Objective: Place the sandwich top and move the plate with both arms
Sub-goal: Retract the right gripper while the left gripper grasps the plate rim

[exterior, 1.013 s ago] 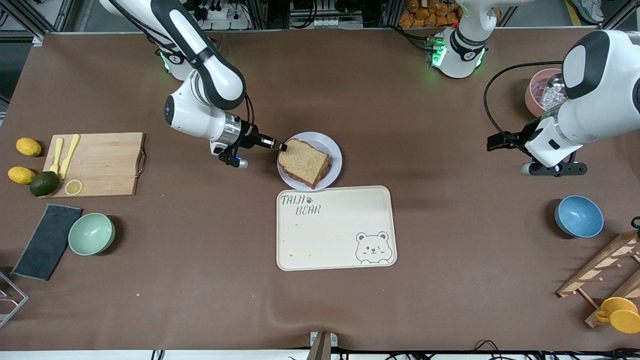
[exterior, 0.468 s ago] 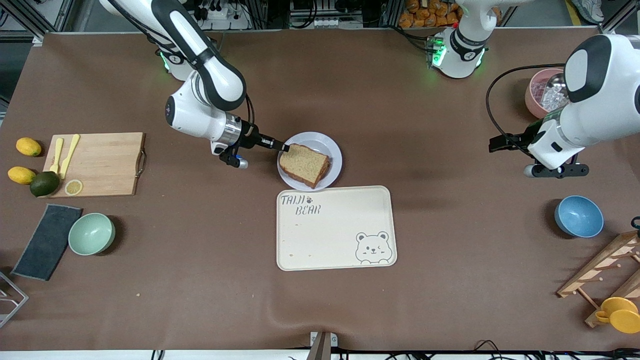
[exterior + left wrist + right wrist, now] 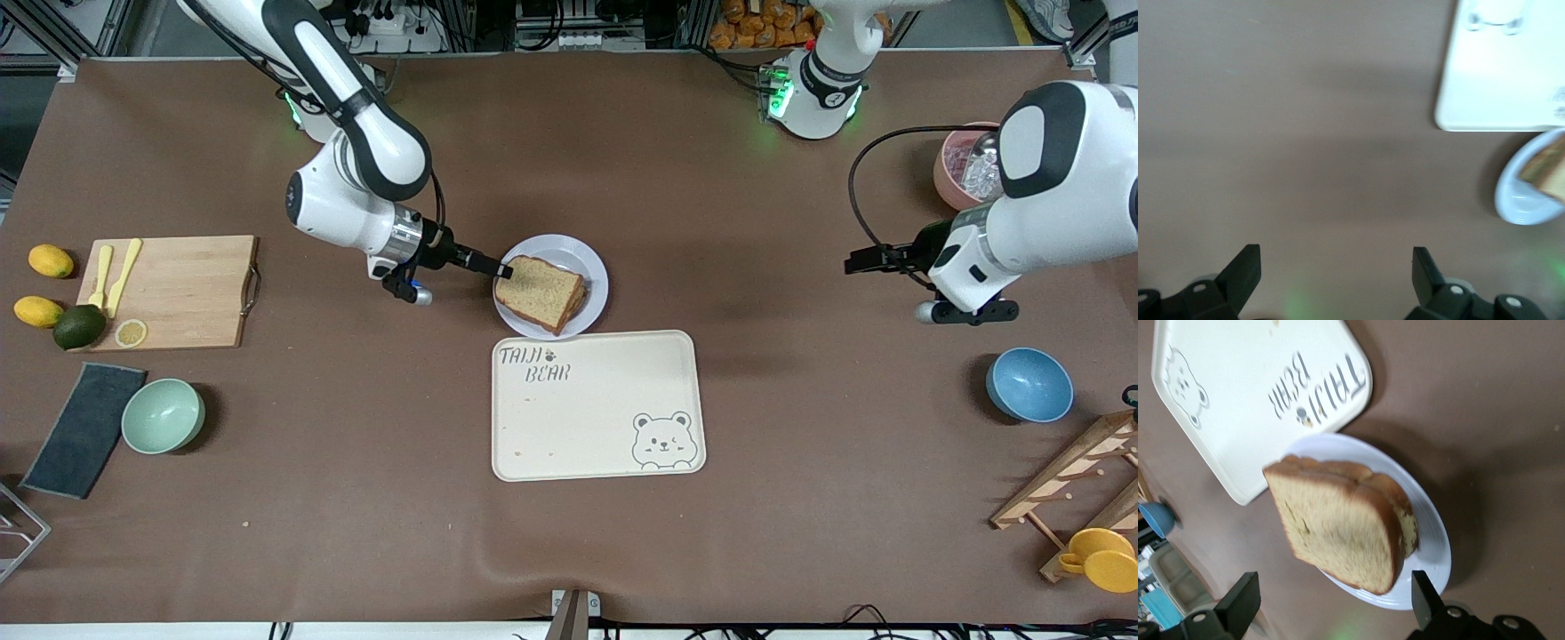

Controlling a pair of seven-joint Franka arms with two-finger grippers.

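Note:
The sandwich top [image 3: 539, 290], a light-brown slice with a darker crust, lies on a stack of bread on the round pale plate [image 3: 590, 260] in the middle of the table. My right gripper [image 3: 500, 268] is at the plate's edge toward the right arm's end. It is open, with its fingers on either side of the slice's corner [image 3: 1338, 527] and apart from it. The right wrist view shows the plate's rim [image 3: 1435, 550] under the bread. My left gripper [image 3: 864, 260] hovers open and empty over bare table toward the left arm's end. Its wrist view shows the plate [image 3: 1521, 203] some way off.
A cream bear-printed tray [image 3: 596, 404] lies just nearer the camera than the plate. A cutting board [image 3: 169, 289], lemons and a green bowl [image 3: 163, 415] sit at the right arm's end. A blue bowl [image 3: 1029, 384], pink bowl [image 3: 953, 169] and wooden rack [image 3: 1076, 480] sit at the left arm's end.
My right gripper has opened and let go of the sandwich top, which has settled flat on the stack. The left arm has shifted a little toward the plate.

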